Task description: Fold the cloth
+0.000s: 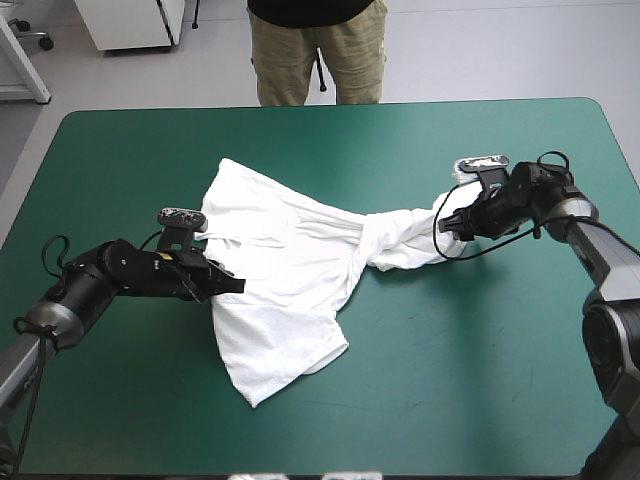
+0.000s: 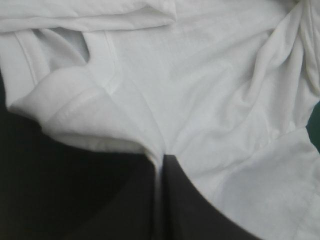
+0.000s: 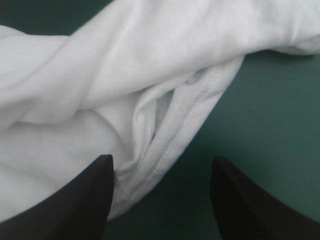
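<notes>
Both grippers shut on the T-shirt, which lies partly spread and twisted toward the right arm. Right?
Not quite. Only the left gripper is shut on the T-shirt. The right gripper is open, fingers apart with the hem between them, as the right wrist view shows. The rest holds.

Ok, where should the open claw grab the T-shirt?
Probably at the stitched hem on the twisted end of the T-shirt. That edge is doubled and firm, and it lies on the teal-green cover just ahead of the open right gripper. Come in low from the table's right side, one finger on each side of the hem. The left gripper holds the opposite part.
</notes>
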Robot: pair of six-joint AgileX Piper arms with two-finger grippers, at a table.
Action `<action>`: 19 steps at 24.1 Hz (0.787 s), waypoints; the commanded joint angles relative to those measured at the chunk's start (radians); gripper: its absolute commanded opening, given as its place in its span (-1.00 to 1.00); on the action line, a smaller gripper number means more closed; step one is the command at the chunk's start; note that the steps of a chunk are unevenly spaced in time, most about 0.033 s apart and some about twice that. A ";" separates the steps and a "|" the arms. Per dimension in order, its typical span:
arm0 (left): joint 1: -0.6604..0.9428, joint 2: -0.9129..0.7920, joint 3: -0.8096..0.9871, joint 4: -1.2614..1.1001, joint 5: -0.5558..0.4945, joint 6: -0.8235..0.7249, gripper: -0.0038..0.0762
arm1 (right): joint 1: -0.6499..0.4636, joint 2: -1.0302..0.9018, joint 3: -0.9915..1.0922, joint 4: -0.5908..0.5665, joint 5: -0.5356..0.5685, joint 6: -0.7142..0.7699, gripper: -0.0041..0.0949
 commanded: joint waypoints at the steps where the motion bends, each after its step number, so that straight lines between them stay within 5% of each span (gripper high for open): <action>1: -0.007 -0.025 -0.031 -0.025 -0.024 -0.010 -0.93 | 0.002 0.012 -0.033 0.059 -0.055 -0.011 0.17; 4: -0.007 -0.014 -0.031 -0.025 -0.024 -0.010 -0.93 | 0.002 0.073 -0.033 0.115 -0.075 -0.018 0.11; 7: -0.007 -0.009 -0.031 -0.025 -0.038 -0.010 -0.93 | 0.002 0.075 -0.033 0.118 -0.013 -0.073 -0.87; 15: -0.007 -0.052 -0.141 -0.025 0.040 -0.031 -0.93 | 0.002 -0.076 -0.033 -0.014 0.034 -0.042 -0.91; 19: -0.007 -0.114 -0.342 0.045 0.123 -0.084 -0.93 | 0.002 -0.225 -0.033 -0.227 0.033 0.071 -0.91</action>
